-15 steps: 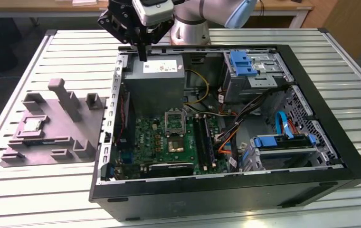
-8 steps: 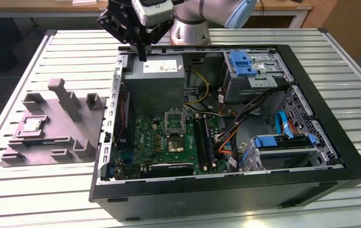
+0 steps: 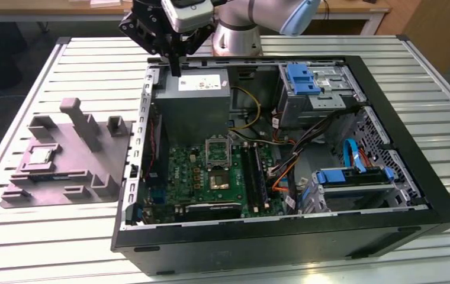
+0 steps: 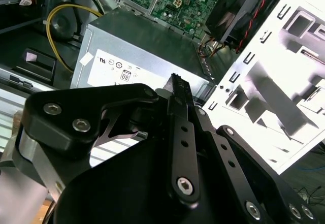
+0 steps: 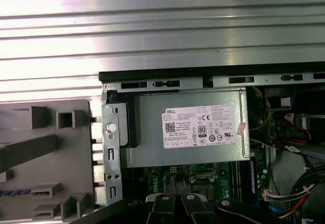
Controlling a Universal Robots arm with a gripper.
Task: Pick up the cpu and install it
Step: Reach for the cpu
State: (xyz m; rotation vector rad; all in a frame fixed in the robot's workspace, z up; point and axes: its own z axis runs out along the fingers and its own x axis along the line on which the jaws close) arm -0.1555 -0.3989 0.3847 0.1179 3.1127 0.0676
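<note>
Exterior view shows a big black computer case [image 3: 288,229] lying open on the ribbed metal tabletop [image 3: 59,248]. Inside the case sit a grey power box [image 3: 193,109], a green board [image 3: 201,177] with a black socket [image 3: 217,147] on it, blue drive holders [image 3: 302,80] and lots of wires.

Just beside the case, on the exterior view's left, lies a grey tray [image 3: 99,158] with blocks standing up on it. The cpu [image 3: 39,155] rests in a shallow square pocket of this tray, on the side away from the case. It lies flat with its shiny silver top facing up. It is square, so no side is longer than another. Its edges run along with the tray's edges.

The hand [image 3: 176,70] hangs over the far rim of the case, by a corner of the grey power box, and points down. It is narrow, pinched together, and it holds nothing. The cpu is well apart from the hand, and the tray's tall blocks stand between them.

In both wrist views the power box is under the hand, and the tray lies beside the case.
</note>
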